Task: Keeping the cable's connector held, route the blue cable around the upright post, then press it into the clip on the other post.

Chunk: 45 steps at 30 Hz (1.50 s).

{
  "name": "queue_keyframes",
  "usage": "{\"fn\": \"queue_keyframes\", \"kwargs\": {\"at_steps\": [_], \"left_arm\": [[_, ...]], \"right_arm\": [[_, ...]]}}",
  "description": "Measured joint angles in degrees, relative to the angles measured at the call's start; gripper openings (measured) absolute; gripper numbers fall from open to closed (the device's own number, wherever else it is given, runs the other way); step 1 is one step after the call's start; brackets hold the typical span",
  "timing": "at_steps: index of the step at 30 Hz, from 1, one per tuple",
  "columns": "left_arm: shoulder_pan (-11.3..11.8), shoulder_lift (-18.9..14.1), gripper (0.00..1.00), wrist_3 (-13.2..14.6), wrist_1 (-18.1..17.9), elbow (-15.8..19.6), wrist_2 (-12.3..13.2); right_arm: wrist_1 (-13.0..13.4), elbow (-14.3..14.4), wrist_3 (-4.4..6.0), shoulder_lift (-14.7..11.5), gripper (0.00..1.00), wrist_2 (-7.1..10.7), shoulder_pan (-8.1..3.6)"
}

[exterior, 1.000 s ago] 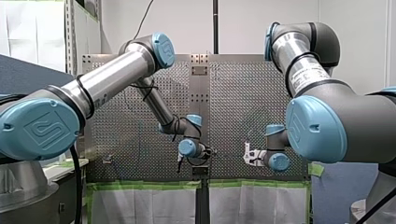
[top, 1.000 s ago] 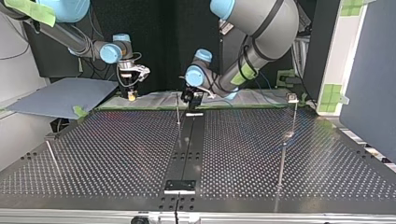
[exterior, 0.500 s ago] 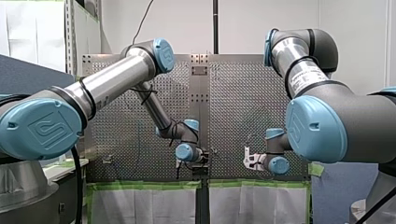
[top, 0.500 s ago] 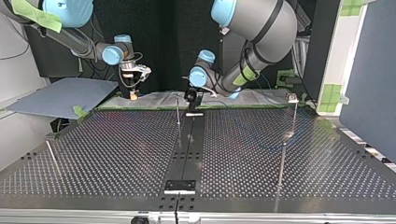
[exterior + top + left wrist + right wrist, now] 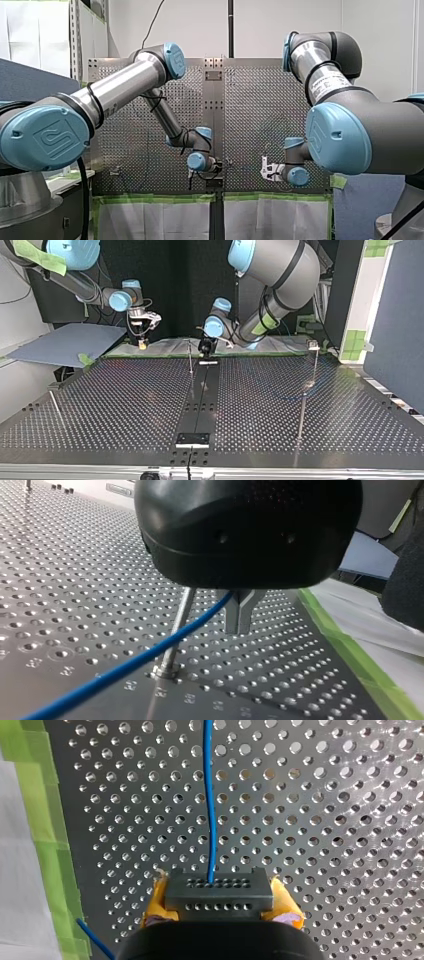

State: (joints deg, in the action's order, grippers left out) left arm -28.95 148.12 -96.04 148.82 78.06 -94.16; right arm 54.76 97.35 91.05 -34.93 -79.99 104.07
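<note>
so right now my right gripper (image 5: 220, 906) is clamping the connector (image 5: 218, 887) between its yellow pads (image 5: 157, 902), and the blue cable (image 5: 210, 810) is running straight out ahead of it over the table (image 5: 325, 820). my left gripper (image 5: 241, 614) is pinching the cable further along, metal fingers (image 5: 233, 617) closed on it, just beside the post (image 5: 183, 614). the cable is crossing in front of that post low down, though i'm not able to tell if it's actually touching. the clip (image 5: 313, 344) is sitting on top of the other post (image 5: 315, 362), well apart at the top view's right. what i'm worrying about: those fingers are looking thin and smooth, so if the line is going taut during the swing round the post, the cable could be sliding through them or popping out. too much pull is also dragging on the connector, and the pads are only gripping its sides, so it might be twisting loose. going too high, the cable is riding up off the post top. going too slack, it's drooping and missing the clip. and the left gripper is working really close to the post, so bumping it is a real risk.
</note>
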Motion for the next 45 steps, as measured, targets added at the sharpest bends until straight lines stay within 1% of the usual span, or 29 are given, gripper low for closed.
{"fn": "queue_keyframes", "kwargs": {"at_steps": [3,7,11,16,24,30,35,41,42,43,44,45], "left_arm": [[0.18,0.0,0.0,-0.15,0.29,-0.61,-0.1],[0.63,0.0,0.0,-0.36,0.68,-0.93,-1.03],[1.04,0.0,0.0,-0.4,0.79,-0.98,-1.78],[1.55,-0.02,0.0,-0.39,0.78,-0.99,-2.46],[1.82,-0.02,0.0,0.02,0.55,-1.05,-2.37],[1.66,-0.03,0.0,0.03,-0.64,-1.05,-2.07],[1.46,-0.01,0.0,-0.14,-1.61,-1.31,-2.59],[1.24,-0.03,0.0,-0.57,-0.89,-2.25,-3.55],[1.21,-0.02,0.04,-0.59,-0.72,-2.3,-3.59],[1.16,-0.04,0.04,-0.6,-0.46,-2.34,-3.64],[1.14,-0.05,0.15,-0.58,-0.23,-2.36,-3.65],[1.12,-0.06,0.2,-0.54,0.02,-2.37,-3.66]], "right_arm": [[-0.53,-0.55,-0.03,0.01,0.0,0.0,-0.03],[-1.25,-1.67,0.0,0.05,0.0,0.0,-0.05],[-2.08,-3.07,0.02,0.06,0.0,0.0,-0.23],[-2.88,-4.15,0.0,0.07,0.0,0.0,-0.53],[-2.93,-5.11,0.08,0.07,0.0,0.06,-0.81],[-3.04,-6.22,0.26,0.1,0.0,0.49,-0.92],[-3.26,-6.94,0.42,0.11,0.0,0.87,-1.06],[-3.79,-7.54,0.44,0.15,0.0,1.04,-1.1],[-3.86,-7.58,0.44,0.15,0.0,1.04,-1.1],[-3.92,-7.6,0.43,0.15,0.0,1.05,-1.1],[-4.02,-7.62,0.4,0.15,0.0,1.05,-1.11],[-4.12,-7.62,0.37,0.16,0.0,1.05,-1.11]]}}
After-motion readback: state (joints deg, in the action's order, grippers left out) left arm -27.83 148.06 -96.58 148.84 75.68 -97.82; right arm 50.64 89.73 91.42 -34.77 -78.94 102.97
